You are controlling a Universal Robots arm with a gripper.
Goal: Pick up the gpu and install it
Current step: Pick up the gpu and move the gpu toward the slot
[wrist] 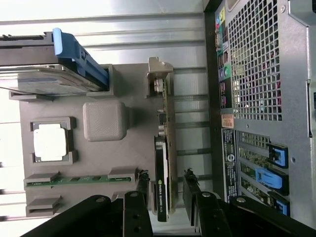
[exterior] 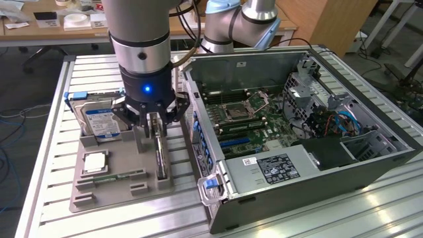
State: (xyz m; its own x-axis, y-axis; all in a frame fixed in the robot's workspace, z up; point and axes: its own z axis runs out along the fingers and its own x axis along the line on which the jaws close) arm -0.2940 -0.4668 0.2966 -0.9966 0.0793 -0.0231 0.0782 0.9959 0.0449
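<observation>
Gripper [exterior: 156, 130] stands part-way open, holding nothing. Its fingers [wrist: 143, 187] straddle the gpu [wrist: 162, 168] with a gap on each side. That card sits directly beneath it, on edge in the grey tray [exterior: 112, 196] — the open computer case [exterior: 370, 163] just beside.

The gpu [exterior: 160, 159], a thin black card with silver bracket, stands on edge in the grey holder [exterior: 112, 196].
</observation>
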